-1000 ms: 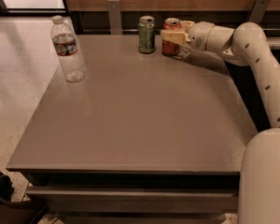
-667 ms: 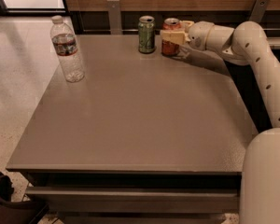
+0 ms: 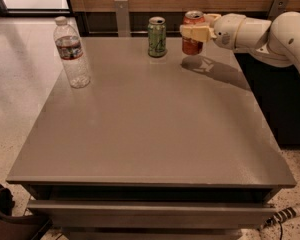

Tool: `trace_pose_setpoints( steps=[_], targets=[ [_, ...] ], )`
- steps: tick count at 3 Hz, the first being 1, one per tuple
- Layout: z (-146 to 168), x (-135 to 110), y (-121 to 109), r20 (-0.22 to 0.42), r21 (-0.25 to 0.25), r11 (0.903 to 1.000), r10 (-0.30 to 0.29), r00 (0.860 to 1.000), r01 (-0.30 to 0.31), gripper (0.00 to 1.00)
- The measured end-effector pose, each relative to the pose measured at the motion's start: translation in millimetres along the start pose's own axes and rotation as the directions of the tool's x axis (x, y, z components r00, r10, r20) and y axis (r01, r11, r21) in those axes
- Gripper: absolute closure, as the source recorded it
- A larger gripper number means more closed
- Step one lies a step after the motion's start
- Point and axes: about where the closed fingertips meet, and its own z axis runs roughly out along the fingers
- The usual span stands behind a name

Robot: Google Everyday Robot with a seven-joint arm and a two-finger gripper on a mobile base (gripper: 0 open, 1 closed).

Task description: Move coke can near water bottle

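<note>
The coke can [image 3: 192, 47], red with a silver top, is at the table's far right. My gripper [image 3: 193, 32] reaches in from the right and is shut on its middle. The can hangs a little above the table, with its shadow on the surface below and to the right. The water bottle [image 3: 72, 52], clear with a white cap and a dark label band, stands upright near the far left corner, well away from the can.
A green can [image 3: 157, 36] stands upright at the far edge, just left of the coke can. The grey table [image 3: 150, 129] has a wooden wall and metal brackets behind it. My white arm [image 3: 270, 34] spans the far right corner.
The coke can has risen a little off the table and shifted slightly right in my gripper. The green can and the water bottle have not moved.
</note>
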Motion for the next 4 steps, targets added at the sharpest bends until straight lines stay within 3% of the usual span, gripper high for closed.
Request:
trace_pose_setpoints(
  steps=[1, 2, 3, 4],
  targets=[
    [-2.0, -22.8, 47.5, 0.023, -0.013, 0.9997, 0.018, 1.0, -0.018, 1.0],
    [15.0, -26.2, 99.0, 0.031, -0.05, 0.9976, 0.05, 0.998, -0.049, 1.0],
    [33.2, -27.0, 153.6, 0.034, -0.115, 0.9925, 0.045, 0.998, -0.041, 1.0],
    [59.0, -20.4, 205.1, 0.027, -0.204, 0.9787, 0.025, 0.999, -0.019, 1.0]
  ],
)
